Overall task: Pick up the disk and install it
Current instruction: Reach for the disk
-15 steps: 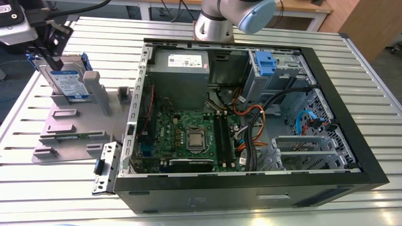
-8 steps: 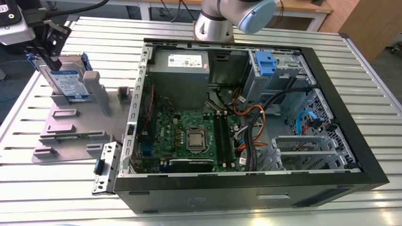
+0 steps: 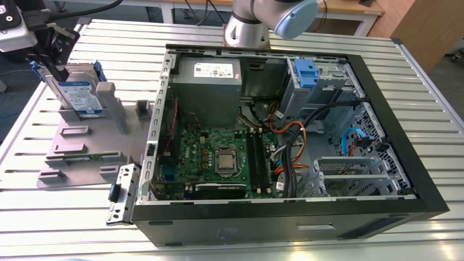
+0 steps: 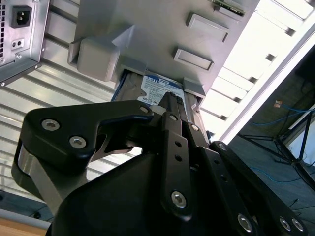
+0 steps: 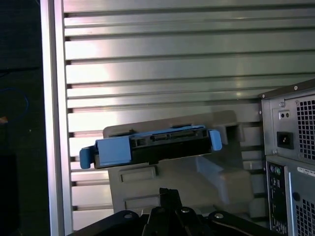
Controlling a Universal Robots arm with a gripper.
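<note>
— Black gripper (image 3: 49,68) at the exterior view's far left, hanging over the ribbed metal tabletop (image 3: 58,228).

— Holding anything?

— Nothing. Both fingers (image 5: 170,196) drawn together into one narrow tip in the first wrist view, with no object between them. Same look in the second wrist view, tip crossing in front of a white-and-blue label.

— Whose label?

— Belongs to the silver disk (image 3: 78,95), just below and right of the gripper in the exterior view. Stands on edge in a slot of the grey holder (image 3: 83,152), clipped in its blue frame, label side facing out. Very near the tip; touching or not, cannot tell.

— And from the first wrist view?

— Disk (image 5: 157,142) edge-on there, blue tabs jutting at both ends, grey holder under it, ribbed tabletop beyond.

— Further right?

— Small metal bracket (image 3: 121,193) lying flat between holder and case. Then the open black computer case (image 3: 275,217): grey power supply (image 3: 210,73) at the back, the same power supply (image 4: 19,29) (image 5: 288,140) close beside the holder in both wrist views, green motherboard (image 3: 217,157) in the middle, arm base (image 3: 250,27) rising behind the rear wall, loose cables (image 3: 290,136) past the board, another blue carrier (image 3: 306,73) sitting in the drive cage toward the right.
</note>
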